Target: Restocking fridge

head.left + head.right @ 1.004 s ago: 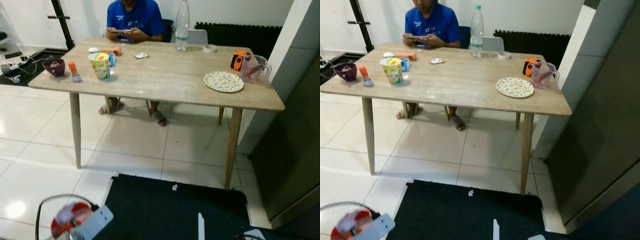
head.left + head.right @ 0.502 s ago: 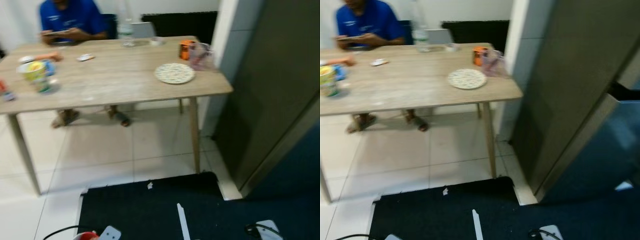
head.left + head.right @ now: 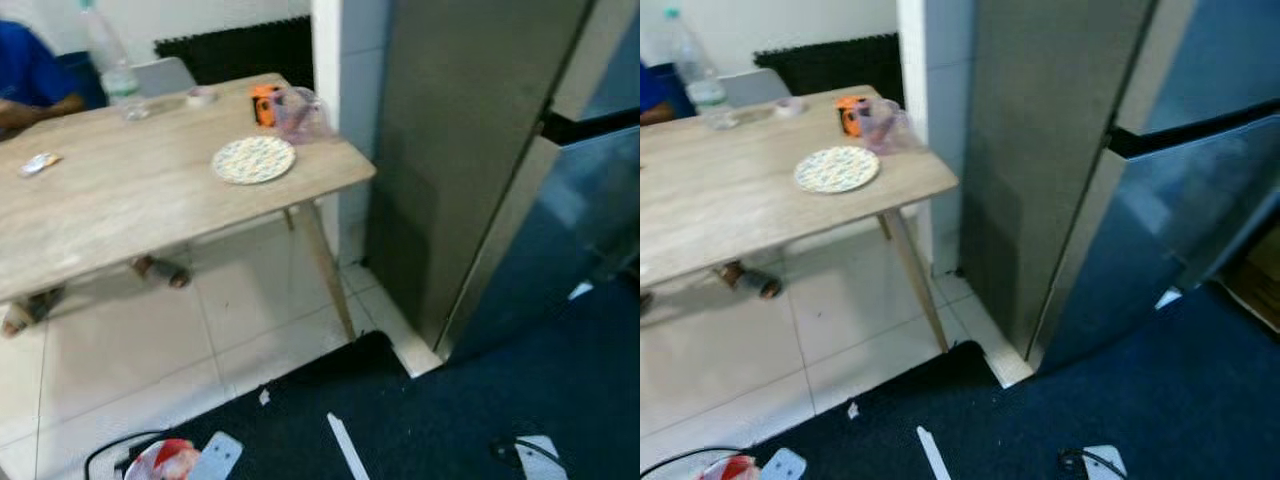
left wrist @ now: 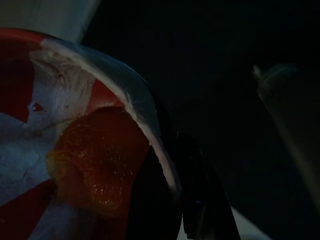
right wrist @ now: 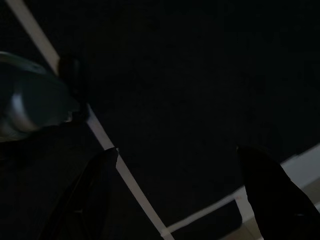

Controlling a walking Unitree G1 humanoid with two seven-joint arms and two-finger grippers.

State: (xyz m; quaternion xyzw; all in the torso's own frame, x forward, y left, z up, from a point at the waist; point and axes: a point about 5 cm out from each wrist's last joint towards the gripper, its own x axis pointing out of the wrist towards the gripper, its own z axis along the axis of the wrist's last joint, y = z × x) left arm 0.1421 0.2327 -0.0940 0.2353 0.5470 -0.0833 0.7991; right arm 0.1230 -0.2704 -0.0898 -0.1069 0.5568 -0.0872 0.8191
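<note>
Faced the closed fridge [image 3: 1080, 170] ahead and right, nearer the right tool [image 5: 175, 190], spread empty; left tool [image 4: 165, 200] low at near left, clenched on a red-and-white bowl's rim.

The left hand [image 3: 213, 455] showed as a pale grey, flat-sided block with a thin black cable looping beside it. The right hand [image 5: 175, 190] had two long, matte black fingers [image 5: 265, 192] tapering toward their tips.
</note>
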